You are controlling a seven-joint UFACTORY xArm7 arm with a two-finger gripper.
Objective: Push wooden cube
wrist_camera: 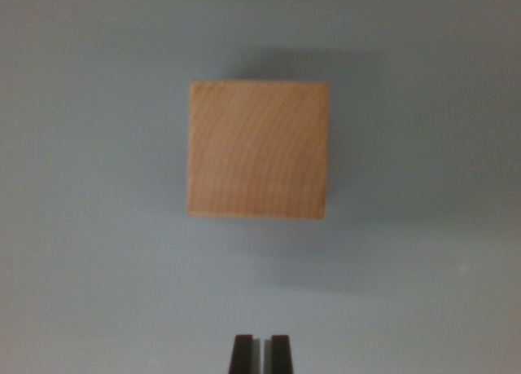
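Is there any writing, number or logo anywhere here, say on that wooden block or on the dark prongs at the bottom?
None can be read. The wooden cube shows only bare wood grain, with no print or sticker on the face in view. The gripper shows two plain dark fingertips with no markings. The grey surface around them is blank too.

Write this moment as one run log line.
wooden cube: centred, untouched | gripper: near-shut, below cube in wrist view, apart | surface: plain grey

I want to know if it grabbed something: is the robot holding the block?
No. The gripper holds nothing; its fingertips sit nearly together, apart from the wooden cube.
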